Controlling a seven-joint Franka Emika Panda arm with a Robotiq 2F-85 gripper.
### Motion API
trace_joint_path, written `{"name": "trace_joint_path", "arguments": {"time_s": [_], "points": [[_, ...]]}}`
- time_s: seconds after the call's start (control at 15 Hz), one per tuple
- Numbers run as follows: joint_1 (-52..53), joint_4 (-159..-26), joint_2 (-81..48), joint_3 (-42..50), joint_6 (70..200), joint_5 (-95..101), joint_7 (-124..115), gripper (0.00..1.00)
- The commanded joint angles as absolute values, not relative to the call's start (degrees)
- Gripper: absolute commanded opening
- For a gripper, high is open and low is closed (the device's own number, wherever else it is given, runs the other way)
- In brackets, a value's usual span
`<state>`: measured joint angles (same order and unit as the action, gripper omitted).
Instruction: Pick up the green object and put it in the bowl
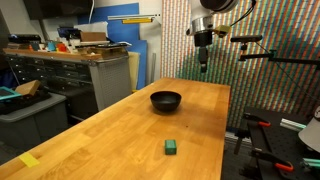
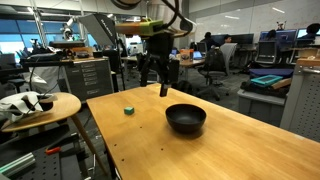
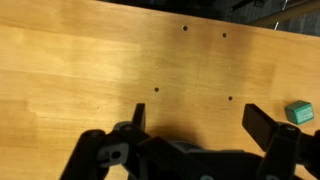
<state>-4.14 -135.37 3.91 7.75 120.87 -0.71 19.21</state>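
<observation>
In the wrist view your gripper [image 3: 200, 122] stands wide open, nothing between its fingers [image 3: 138, 118]. Bare wood of the wooden table [image 3: 80, 60] fills the gap, dotted with a few small dark holes [image 3: 157, 90]. The green block [image 3: 298, 112] sits at the far right edge of that view, outside the right-hand finger and apart from it, flat on the wood.

In an exterior view, a yellow tape piece [image 1: 28, 160] lies at the near left corner of the table [image 1: 110, 130]. Further right the black bowl [image 1: 166, 101] rests mid-table, upright. The block [image 1: 172, 147] lies nearer the camera than the bowl, a little to its right and well apart from it. Your gripper [image 1: 203, 70] hangs high over the far end of the table, beyond the bowl and right of it, fingers pointing down.

In an exterior view from another side, a round side table [image 2: 62, 100] stands at the left, off the table's edge. Next comes the block [image 2: 128, 110], close to the table's left edge. Your gripper [image 2: 154, 86] hovers above and to the right of it, clear of the surface, with its jaws spread. The bowl [image 2: 186, 119] sits further right, nearer the camera. Only open tabletop [image 2: 240, 145] lies between gripper, block and bowl.
</observation>
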Motion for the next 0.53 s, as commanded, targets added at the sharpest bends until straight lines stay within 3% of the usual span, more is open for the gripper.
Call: {"name": "trace_joint_path", "arguments": {"time_s": [0.0,0.47], "points": [[-2.5,-137.2,1.6,4.8,127.6,-1.7,15.7,1.0],[1.5,-139.4,-4.1,-1.1,139.8,-1.0,12.2,1.0]]}}
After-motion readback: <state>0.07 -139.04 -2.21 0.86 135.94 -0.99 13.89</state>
